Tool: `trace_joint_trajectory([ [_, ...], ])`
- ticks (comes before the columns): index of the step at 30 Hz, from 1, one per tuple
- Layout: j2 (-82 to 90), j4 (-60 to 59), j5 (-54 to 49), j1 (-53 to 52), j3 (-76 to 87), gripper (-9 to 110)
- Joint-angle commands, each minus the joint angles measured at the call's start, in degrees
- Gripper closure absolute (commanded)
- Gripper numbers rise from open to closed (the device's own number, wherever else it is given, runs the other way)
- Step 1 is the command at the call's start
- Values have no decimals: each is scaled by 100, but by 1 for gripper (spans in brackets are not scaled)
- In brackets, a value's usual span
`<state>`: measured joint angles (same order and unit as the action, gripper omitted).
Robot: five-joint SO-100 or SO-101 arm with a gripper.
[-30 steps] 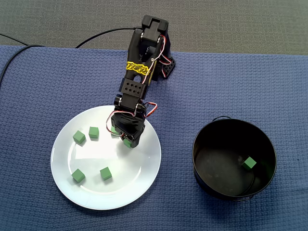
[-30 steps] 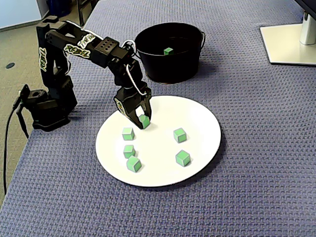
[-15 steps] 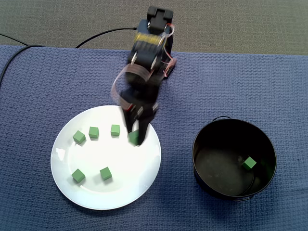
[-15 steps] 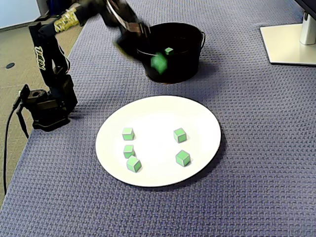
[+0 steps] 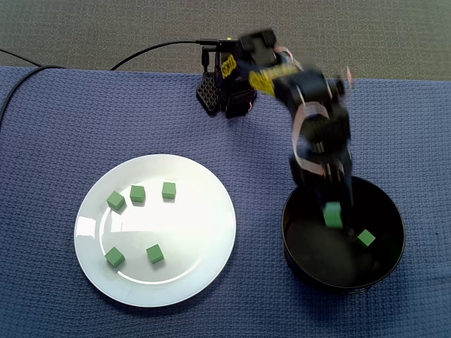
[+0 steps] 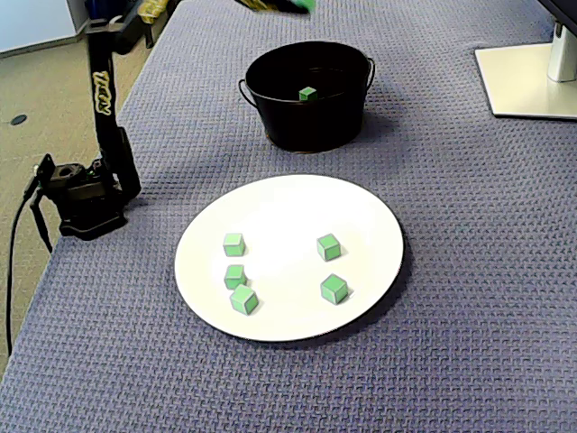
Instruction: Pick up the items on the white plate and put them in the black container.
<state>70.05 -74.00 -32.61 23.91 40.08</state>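
I logged a fixed view looking straight down, arm base [image 5: 222,95] at top, a fixed view set lower and oblique, arm base [image 6: 86,194] at left, both fixed views took in white plate [image 5: 183,232] [image 6: 288,216] and black container [image 5: 310,250] [image 6: 306,126].

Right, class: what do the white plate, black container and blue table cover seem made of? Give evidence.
The white plate looks like glazed ceramic or melamine: glossy, with a glare patch. The black container is probably painted metal: thin wall, wire handle, slight sheen. The blue table cover is matte woven fabric: waffle texture.
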Motion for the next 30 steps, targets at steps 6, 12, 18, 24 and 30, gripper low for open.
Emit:
trace_joint_trajectory([
  [6,-993,633,536,396,606,102],
  [12,-773,483,527,457,800,69],
  [18,896,-773,105,193,624,62],
  [24,2408,-2197,-2839,-677,826,70],
  [30,2839,-2856,-5722,-2733,1538,63],
])
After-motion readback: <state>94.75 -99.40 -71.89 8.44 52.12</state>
